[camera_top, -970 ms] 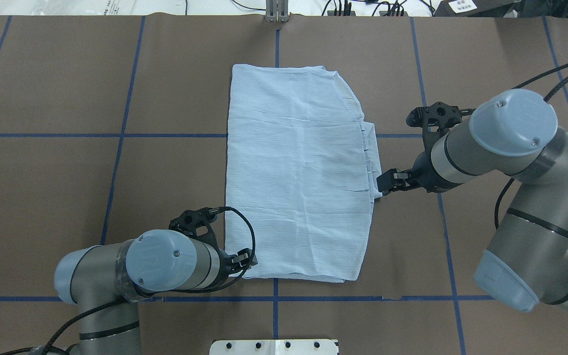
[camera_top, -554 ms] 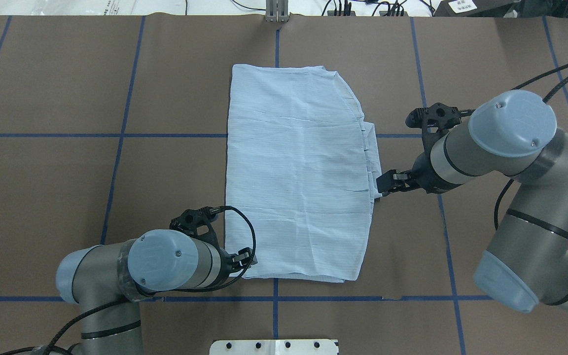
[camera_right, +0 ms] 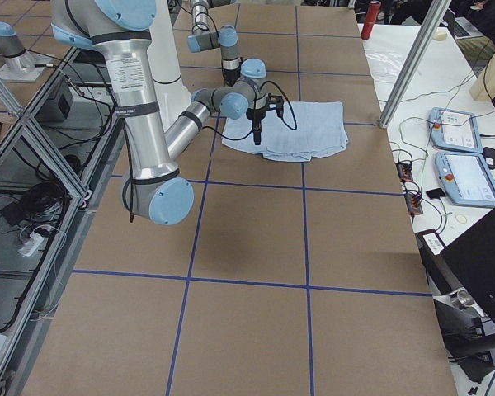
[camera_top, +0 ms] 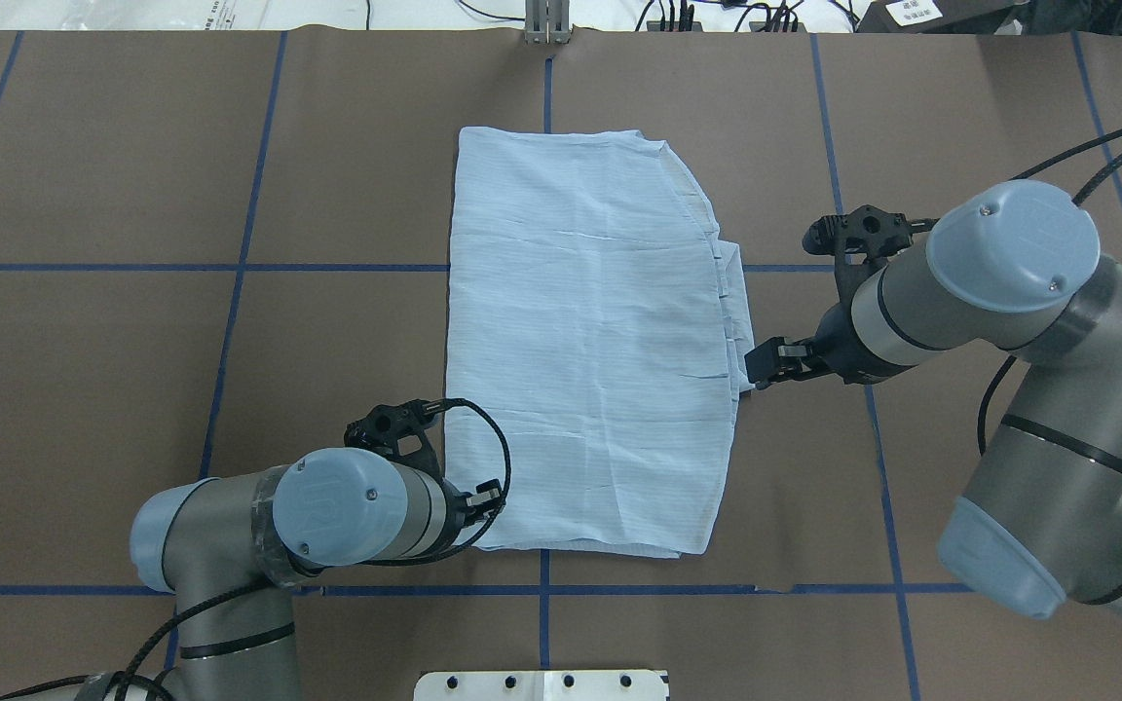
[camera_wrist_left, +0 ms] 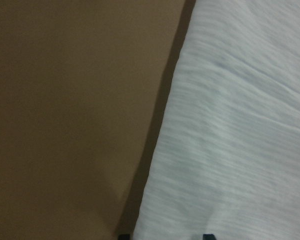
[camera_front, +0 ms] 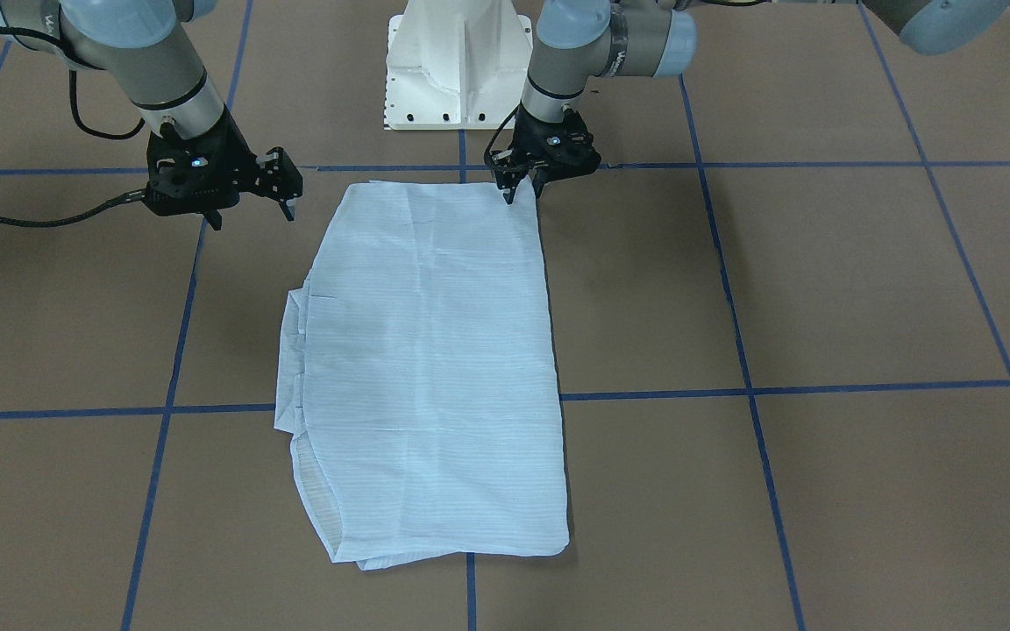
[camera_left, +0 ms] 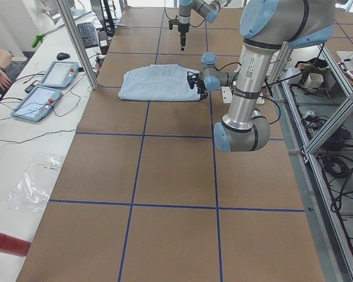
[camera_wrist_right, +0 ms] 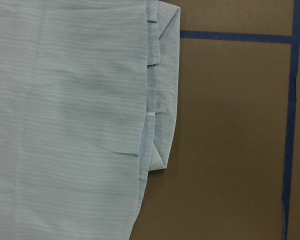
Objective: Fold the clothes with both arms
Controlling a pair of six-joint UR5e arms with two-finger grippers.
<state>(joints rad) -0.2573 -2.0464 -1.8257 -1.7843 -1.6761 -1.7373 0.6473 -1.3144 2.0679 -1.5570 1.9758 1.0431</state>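
Observation:
The pale blue shirt (camera_top: 590, 341) lies flat on the brown table, folded into a long rectangle; it also shows in the front view (camera_front: 435, 368). Folded layers stick out along its right edge (camera_wrist_right: 162, 115). My left gripper (camera_top: 491, 498) is low at the shirt's near left corner (camera_front: 520, 188). It is open, with its fingertips either side of the fabric edge (camera_wrist_left: 240, 125). My right gripper (camera_top: 756, 368) hovers above the table just off the shirt's right edge (camera_front: 251, 206). It is open and empty.
Blue tape lines (camera_top: 230, 312) divide the table into squares. The white pedestal base (camera_front: 457, 61) stands at the near edge behind the shirt. A metal post (camera_top: 546, 24) stands at the far edge. Tablets (camera_left: 44, 88) and cables lie on the side bench.
My left arm has shifted slightly right and forward, bringing its gripper closer onto the shirt's near left corner. The right arm and the shirt have hardly moved.

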